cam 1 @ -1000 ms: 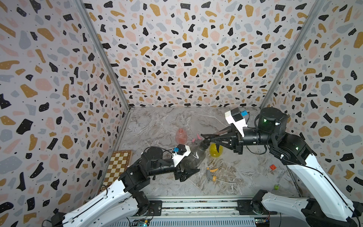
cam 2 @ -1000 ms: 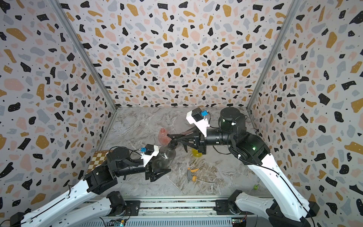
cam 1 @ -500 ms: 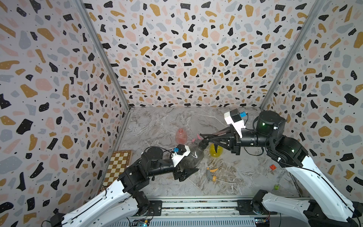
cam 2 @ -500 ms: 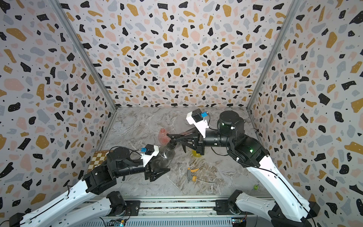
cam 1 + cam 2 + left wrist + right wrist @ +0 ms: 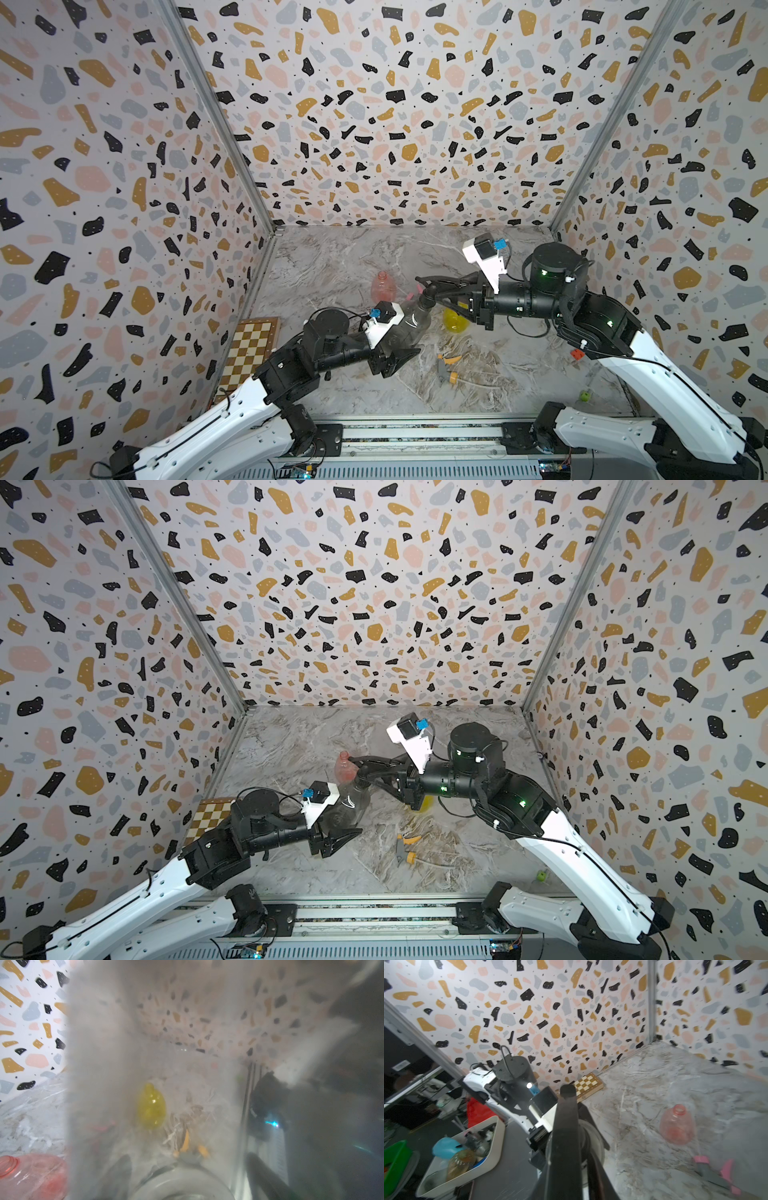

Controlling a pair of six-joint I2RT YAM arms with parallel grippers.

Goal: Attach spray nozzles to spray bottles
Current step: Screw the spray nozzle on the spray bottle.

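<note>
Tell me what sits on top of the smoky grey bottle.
A black plastic spray nozzle caps the smoky grey translucent conical bottle. The right gripper covers the joint, so its seating cannot be seen.

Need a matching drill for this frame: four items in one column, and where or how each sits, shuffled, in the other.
Things:
1. grey bottle
2. pink bottle
3. yellow bottle
4. orange-tipped nozzle

States:
A. lying loose on the table, nearest the front
B. tilted, held by the left gripper
C. partly hidden behind the right gripper in both top views
D. upright, farthest back of the bottles

Pairs: 1-B, 2-D, 3-C, 4-A
</note>
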